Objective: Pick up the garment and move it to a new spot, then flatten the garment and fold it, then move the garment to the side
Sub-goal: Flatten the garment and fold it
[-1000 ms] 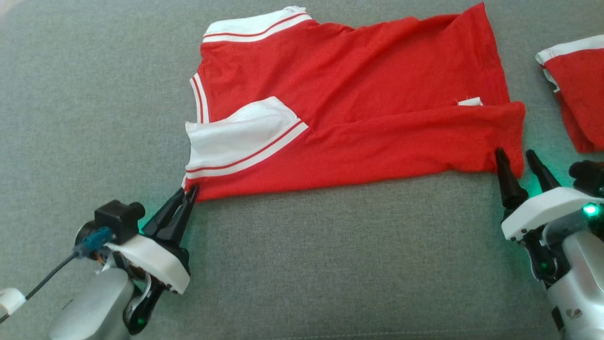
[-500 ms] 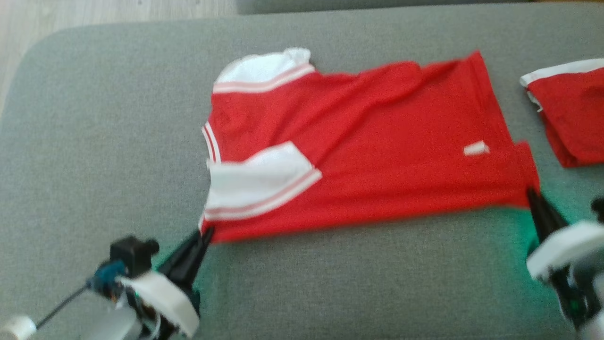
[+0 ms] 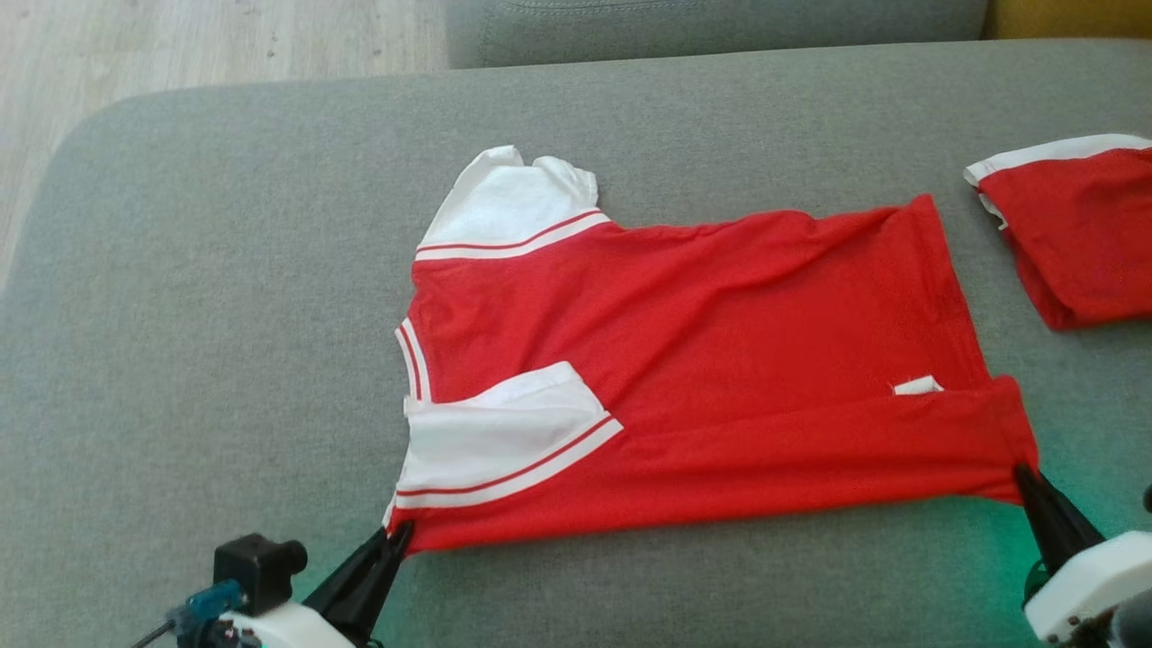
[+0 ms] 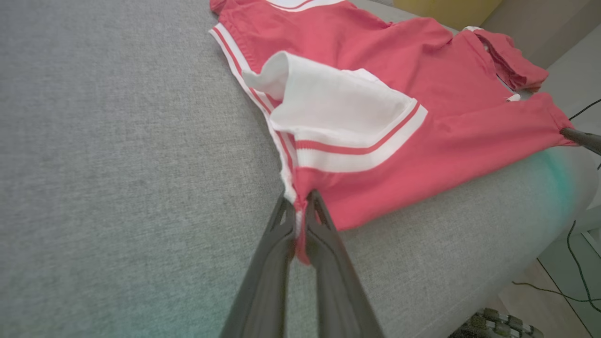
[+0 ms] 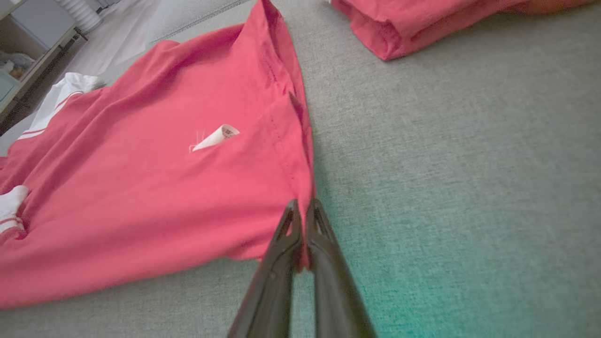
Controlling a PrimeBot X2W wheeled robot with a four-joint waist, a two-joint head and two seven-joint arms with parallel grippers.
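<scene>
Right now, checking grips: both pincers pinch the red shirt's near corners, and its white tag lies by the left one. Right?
No: the tag lies by the right pincer, as the head view shows. The left pincer and the right do pinch the near corners of the shirt.

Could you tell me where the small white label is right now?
In the head view the white label sits on the red garment, toward the robot's right, near the corner the right pincer pinches.
</scene>
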